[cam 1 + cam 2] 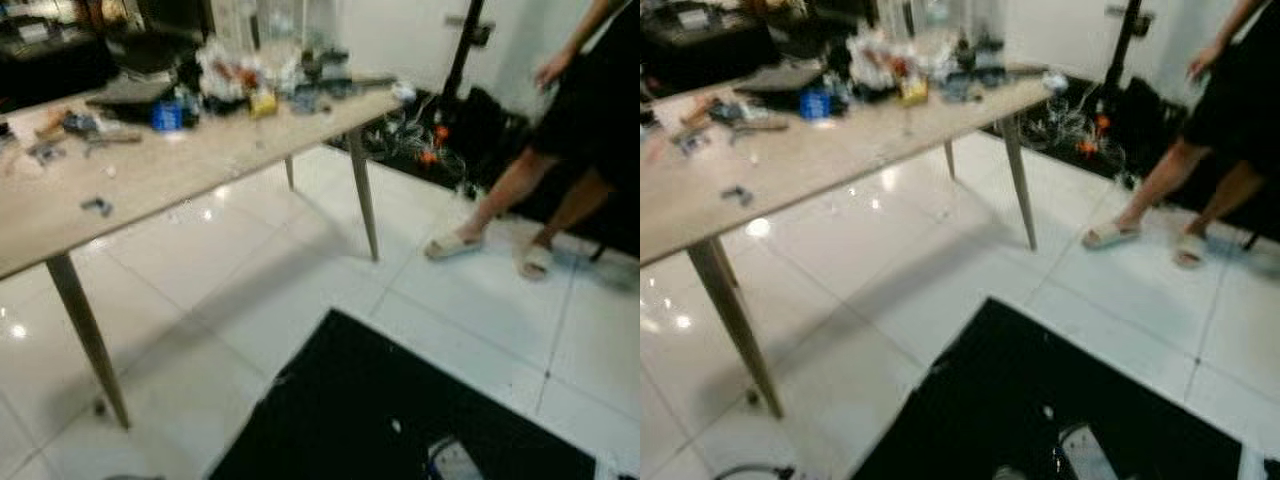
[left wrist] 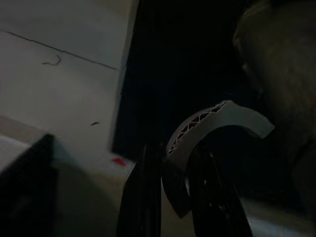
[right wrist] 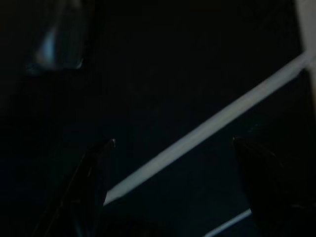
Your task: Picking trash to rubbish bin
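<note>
Left gripper (image 2: pixel 170 197) fingers clamp a white curved scrap (image 2: pixel 217 121); right gripper (image 3: pixel 168 163) fingers spread, empty. Advise keeping the clamp firm until over the bin.

Both eye views are blurred. The clutter (image 1: pixel 250 80) on the table (image 1: pixel 150 170) cannot be identified item by item. The person (image 1: pixel 560 150) is cut off above the waist by the frame edge. The right wrist view is nearly black.

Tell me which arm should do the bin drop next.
Left, probably. Its claw is shut on a curved white scrap, while the right claw hangs open with nothing between its fingers over the dark mat.
</note>
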Motion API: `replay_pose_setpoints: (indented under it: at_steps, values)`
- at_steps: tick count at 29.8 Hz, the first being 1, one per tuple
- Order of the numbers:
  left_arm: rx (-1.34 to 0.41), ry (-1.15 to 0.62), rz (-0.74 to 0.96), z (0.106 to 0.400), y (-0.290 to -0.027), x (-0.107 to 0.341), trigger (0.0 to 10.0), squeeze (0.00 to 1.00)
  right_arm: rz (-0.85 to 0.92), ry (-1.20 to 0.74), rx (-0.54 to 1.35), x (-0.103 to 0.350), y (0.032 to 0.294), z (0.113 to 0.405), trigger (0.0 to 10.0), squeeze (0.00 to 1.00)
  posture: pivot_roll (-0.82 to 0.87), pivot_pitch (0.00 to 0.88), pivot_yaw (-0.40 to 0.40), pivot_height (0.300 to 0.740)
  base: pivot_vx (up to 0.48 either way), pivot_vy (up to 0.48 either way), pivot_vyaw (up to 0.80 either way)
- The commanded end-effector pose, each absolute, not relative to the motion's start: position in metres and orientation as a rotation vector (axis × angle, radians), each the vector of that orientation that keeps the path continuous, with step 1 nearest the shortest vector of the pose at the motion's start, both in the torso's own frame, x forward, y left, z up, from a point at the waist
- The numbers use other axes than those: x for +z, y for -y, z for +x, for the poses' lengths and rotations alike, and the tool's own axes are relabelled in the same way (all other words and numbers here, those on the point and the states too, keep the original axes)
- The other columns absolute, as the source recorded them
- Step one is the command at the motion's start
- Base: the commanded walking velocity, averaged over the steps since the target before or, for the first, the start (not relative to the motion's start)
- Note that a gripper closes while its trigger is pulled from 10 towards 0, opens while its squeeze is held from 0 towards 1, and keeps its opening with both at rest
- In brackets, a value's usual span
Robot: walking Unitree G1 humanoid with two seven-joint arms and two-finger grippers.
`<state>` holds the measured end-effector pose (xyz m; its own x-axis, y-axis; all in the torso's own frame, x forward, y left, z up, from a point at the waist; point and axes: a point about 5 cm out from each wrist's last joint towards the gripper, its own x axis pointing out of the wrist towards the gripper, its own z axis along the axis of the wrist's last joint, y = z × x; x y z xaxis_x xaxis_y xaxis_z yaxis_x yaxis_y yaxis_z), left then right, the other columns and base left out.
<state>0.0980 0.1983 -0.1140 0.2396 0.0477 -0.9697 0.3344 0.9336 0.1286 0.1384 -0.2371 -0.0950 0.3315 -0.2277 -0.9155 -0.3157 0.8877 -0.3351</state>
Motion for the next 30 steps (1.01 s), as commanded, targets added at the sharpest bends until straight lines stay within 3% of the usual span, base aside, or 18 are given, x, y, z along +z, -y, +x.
replay_pose_setpoints:
  at_steps: [1,12,13,14,15,16,30]
  values:
    - [-0.243,-1.316,0.365,0.102,-0.188,-0.115,10.0,0.0,-0.522,-1.255,0.063,-0.095,0.238,0.137,10.0,0.0,-0.11,0.058,0.092,0.74,0.0,0.0,-0.78]
    - [-0.292,-1.307,0.371,0.103,-0.18,-0.115,10.0,0.0,-0.531,-1.262,0.073,-0.096,0.236,0.135,10.0,0.0,-0.09,0.054,0.085,0.74,0.0,0.0,-0.78]
    - [-0.307,-1.309,0.35,0.102,-0.179,-0.115,0.0,0.0,-0.532,-1.262,0.074,-0.096,0.236,0.135,10.0,0.0,-0.09,0.054,0.085,0.74,0.0,0.0,-0.78]
    - [-0.296,-1.317,0.358,0.098,-0.18,-0.116,0.2,0.0,-0.533,-1.261,0.076,-0.096,0.236,0.136,10.0,0.0,-0.09,0.051,0.085,0.74,0.0,0.0,-0.78]
    - [-0.286,-1.328,0.374,0.096,-0.181,-0.117,5.8,0.0,-0.533,-1.26,0.077,-0.096,0.235,0.136,10.0,0.0,-0.09,0.049,0.086,0.74,0.0,0.0,-0.78]
    - [-0.278,-1.336,0.378,0.094,-0.182,-0.117,10.0,0.0,-0.532,-1.258,0.077,-0.096,0.235,0.137,10.0,0.0,-0.09,0.047,0.085,0.74,0.0,0.0,-0.78]
    - [-0.31,-1.355,0.376,0.091,-0.183,-0.117,10.0,0.0,-0.532,-1.253,0.077,-0.096,0.234,0.139,10.0,0.0,-0.1,0.039,0.085,0.74,0.0,0.0,-0.78]
